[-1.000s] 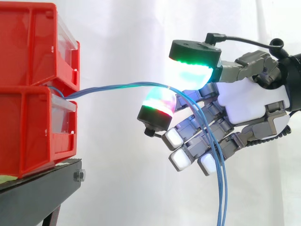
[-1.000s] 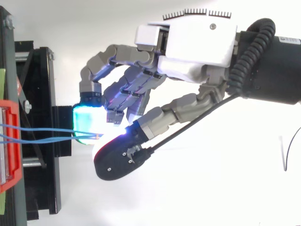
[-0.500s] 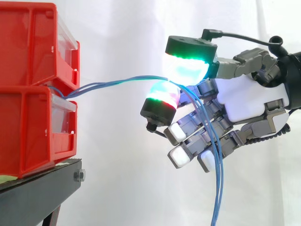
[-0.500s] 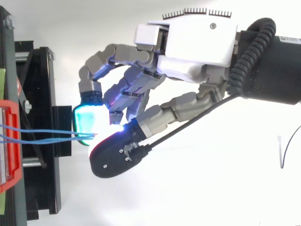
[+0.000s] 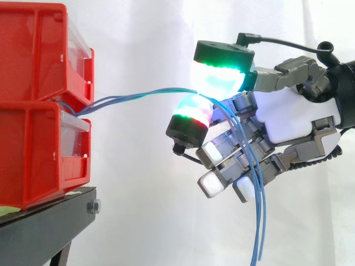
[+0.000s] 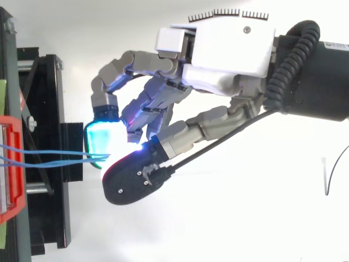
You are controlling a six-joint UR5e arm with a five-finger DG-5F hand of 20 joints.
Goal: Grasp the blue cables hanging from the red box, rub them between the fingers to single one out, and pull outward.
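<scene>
Side view shows the grey-and-white robot hand point(image 5: 288, 119) pinching the thin blue cables point(image 5: 138, 95) between two glowing pads point(image 5: 221, 80), the strands running nearly level leftward to the stacked red plastic boxes point(image 5: 39, 105), so I judge the pull goes rightward.
</scene>
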